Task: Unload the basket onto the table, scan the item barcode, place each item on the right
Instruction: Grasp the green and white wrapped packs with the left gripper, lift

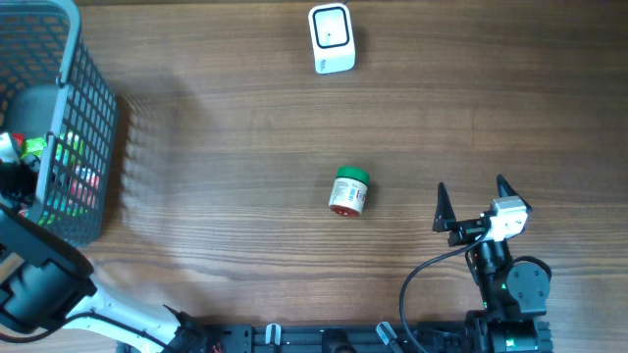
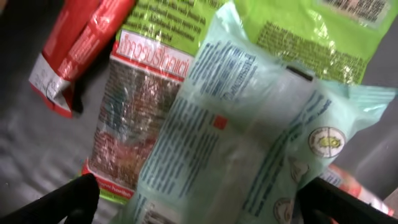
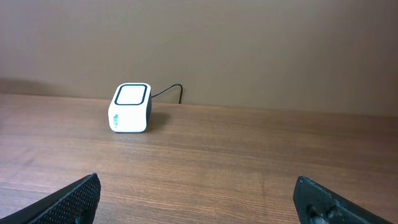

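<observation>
Over on the counter (image 1: 245, 127) it's all brown wood grain, and the right wrist view shows a plain tan wall (image 3: 249, 43) behind it. A white scanner (image 1: 331, 37) sits near the far edge with a dark cable running off the back.

The right tool (image 1: 472, 191) is held up over the near right part of the counter. Its 2 fingers are spread wide with nothing between them, and it isn't touching anything. It's aimed toward the scanner.

The left tool (image 2: 202, 193) is down inside the grey mesh basket (image 1: 88, 118) at the left edge. Its fingers are wide apart too, 1 in each bottom corner of the wrist view, and not clamped on anything. Can't tell if they brush the packets or not.

The basket is stuffed with snack-type packets. A pale mint packet (image 2: 249, 137) lies on top, a green and red printed packet (image 2: 140, 106) is under it, and a red packet (image 2: 81, 43) is off to the side.

The little jar (image 1: 348, 190) with the green cap lies on its side mid-counter. It's well apart from the scanner and to the left of the right tool.
</observation>
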You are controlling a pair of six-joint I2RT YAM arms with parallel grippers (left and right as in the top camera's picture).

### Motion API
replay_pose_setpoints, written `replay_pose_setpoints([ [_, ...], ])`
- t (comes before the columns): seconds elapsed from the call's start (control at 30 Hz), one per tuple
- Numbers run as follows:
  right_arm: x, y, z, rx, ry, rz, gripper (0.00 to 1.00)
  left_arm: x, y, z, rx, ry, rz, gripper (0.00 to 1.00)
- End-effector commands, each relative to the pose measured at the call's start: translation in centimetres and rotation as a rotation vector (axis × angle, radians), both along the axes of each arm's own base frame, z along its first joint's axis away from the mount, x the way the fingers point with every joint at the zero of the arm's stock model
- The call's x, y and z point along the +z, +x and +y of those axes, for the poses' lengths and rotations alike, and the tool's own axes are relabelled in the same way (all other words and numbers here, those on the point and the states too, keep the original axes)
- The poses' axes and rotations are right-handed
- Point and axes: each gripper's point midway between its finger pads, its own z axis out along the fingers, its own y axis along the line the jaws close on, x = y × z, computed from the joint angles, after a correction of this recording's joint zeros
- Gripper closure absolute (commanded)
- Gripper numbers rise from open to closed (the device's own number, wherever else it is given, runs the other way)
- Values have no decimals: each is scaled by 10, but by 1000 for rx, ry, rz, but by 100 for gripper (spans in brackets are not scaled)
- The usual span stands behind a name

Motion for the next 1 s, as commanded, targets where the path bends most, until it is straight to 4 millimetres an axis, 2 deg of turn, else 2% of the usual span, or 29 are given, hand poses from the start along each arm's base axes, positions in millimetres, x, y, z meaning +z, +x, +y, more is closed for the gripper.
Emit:
replay_pose_setpoints([
  [0.0,1,0,1,10,-11,-7,0,14,0,6,4,44,-19,0],
  [0.37,1,0,1,10,-11,-7,0,11,-1,19,-3,80,-23,0],
  [0.67,1,0,1,10,-11,-7,0,-15,-6,20,11,36,15,0],
  [0.97,1,0,1,10,-11,-7,0,-32,-8,19,12,8,40,0],
])
